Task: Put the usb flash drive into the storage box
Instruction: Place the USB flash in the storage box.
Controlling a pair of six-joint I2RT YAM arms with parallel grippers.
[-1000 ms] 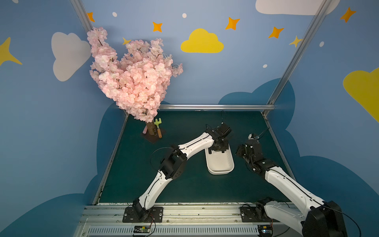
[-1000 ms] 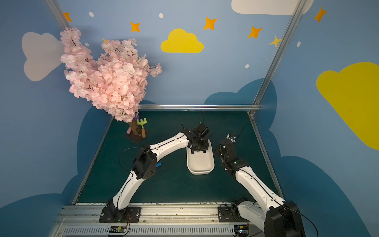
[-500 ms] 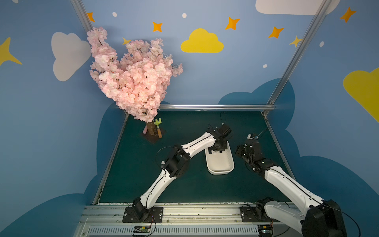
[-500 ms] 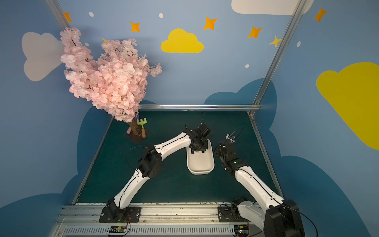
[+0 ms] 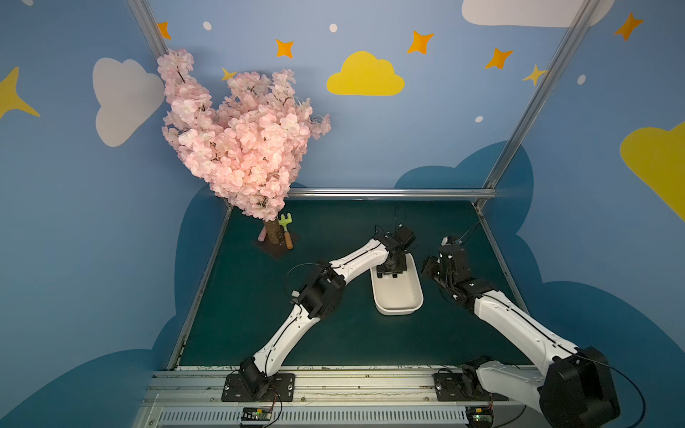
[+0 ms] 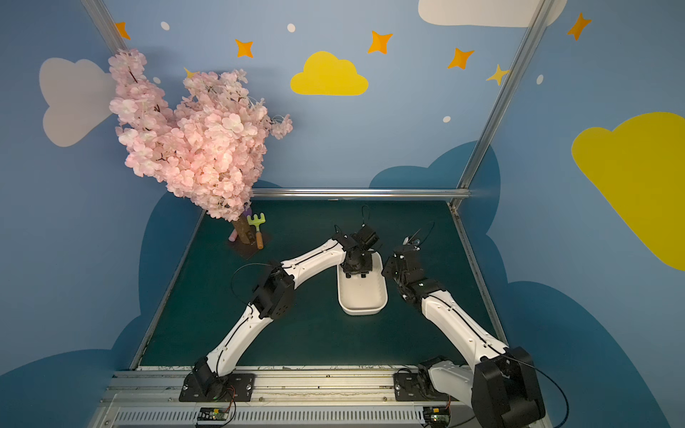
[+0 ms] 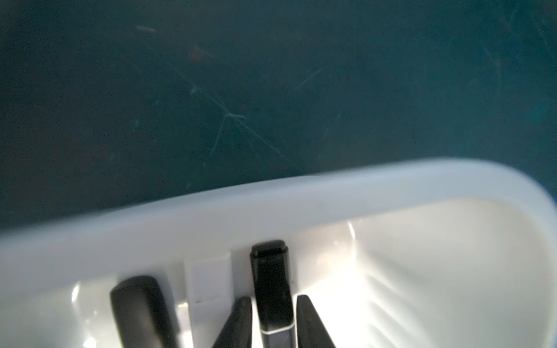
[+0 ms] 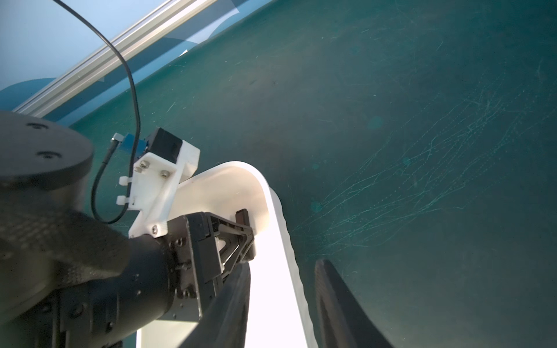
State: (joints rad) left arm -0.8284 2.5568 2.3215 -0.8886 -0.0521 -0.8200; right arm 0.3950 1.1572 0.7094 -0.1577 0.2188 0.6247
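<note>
Lowered slightly into the storage box's (image 7: 301,205) far end, the left gripper (image 7: 273,298) narrowly flanks the black usb flash drive (image 7: 269,271), grip unclear, so lifting early could drag it out; right gripper (image 8: 283,265) idles parted, empty.

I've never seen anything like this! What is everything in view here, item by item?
storage box: one, white, right of centre.
USB flash drive: one, black, in the box.
white drive: one, white, beside it.
rounded piece: one, dark grey, in the box; maybe another drive.
blossom tree: one, pink, far left corner.
toy rake: one, green, orange handle, by the trunk.
table: one, dark green.
arms: two, white and black.
left pincer: in the box, either side of the black drive.
right pincer: open, empty, by the box's edge.
</note>
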